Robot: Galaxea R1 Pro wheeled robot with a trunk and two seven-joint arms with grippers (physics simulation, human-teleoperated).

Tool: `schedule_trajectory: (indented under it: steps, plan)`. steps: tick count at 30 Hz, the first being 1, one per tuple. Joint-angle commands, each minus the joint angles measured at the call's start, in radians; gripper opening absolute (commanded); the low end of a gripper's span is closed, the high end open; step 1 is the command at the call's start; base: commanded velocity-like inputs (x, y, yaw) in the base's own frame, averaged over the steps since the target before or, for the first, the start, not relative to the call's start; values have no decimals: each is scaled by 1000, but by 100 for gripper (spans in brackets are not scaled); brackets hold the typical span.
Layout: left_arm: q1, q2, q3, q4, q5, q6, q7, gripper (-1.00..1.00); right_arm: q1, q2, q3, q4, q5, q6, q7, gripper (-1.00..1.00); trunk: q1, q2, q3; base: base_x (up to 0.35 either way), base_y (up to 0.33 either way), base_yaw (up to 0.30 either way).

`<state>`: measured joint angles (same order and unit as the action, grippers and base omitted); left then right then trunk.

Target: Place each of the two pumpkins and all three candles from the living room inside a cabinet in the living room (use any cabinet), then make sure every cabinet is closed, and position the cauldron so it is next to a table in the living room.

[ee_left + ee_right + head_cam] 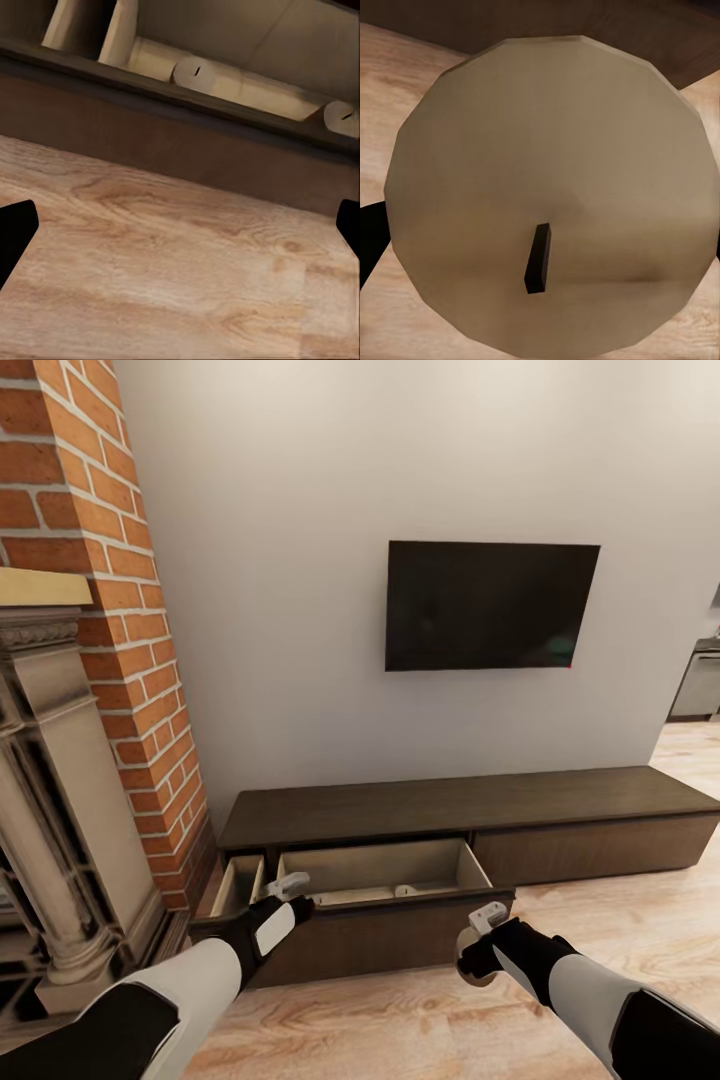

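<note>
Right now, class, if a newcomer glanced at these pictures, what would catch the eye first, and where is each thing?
The black TV on the pale wall stands out, above the long dark cabinet, whose drawer is pulled open with two candles lying inside. The right tool holds a third candle just in front of that drawer, and the red brick chimney rises at the left.

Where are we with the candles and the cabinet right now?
Two candles, one and another, already lie in the open drawer of the cabinet. The third candle is in the right claw, held in front of the drawer. The left claw is open and empty. Left: drop that candle in and shut the drawer. No pumpkins or cauldron are visible here.
</note>
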<state>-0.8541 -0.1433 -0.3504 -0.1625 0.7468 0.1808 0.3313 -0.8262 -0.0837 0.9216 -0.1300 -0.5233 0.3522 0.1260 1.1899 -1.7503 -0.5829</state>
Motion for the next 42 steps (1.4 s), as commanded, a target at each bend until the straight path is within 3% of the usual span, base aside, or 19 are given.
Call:
schedule_trajectory:
  steps: [1,6,10,15,20,22,24,29,36,42]
  plan:
    - [0,-2,-9,-49,5,56,8,100,-1,-2,2,-4,-1,7,3,-100,0,-1,-2,0,0,0]
    - [0,-2,-10,-202,3,219,13,100,-1,-6,-4,-7,-2,13,4,-100,0,-1,-9,0,0,0]
    - [-1,-1,-9,-246,1,344,19,100,-8,-6,-6,-9,-4,64,4,-100,0,-1,-15,0,0,0]
    - [-4,0,-7,-253,1,458,22,100,-102,7,-8,-30,-7,271,5,-100,0,-1,-23,0,0,0]
    - [-9,-1,-7,-253,2,526,24,100,-161,35,-10,-35,-8,362,3,-100,0,-1,-31,0,0,0]
    - [-11,-2,-6,-253,2,577,26,100,-193,58,-16,-36,-8,409,1,-100,0,-1,-35,0,0,0]
    - [-12,-2,-6,-253,1,615,27,100,-235,73,-46,-37,-8,446,0,-100,0,-1,-38,0,0,0]
    - [-13,-2,-7,-267,1,626,26,100,-288,87,-136,-36,-8,467,-3,-100,0,-1,-46,0,0,0]
    - [-13,-2,-8,-329,1,603,26,100,-296,89,-156,-36,-9,469,-2,-100,0,-1,-57,0,0,0]
    - [-13,-4,-11,-362,0,535,23,100,-297,90,-158,-36,-9,461,-2,-100,0,-1,-67,4,0,0]
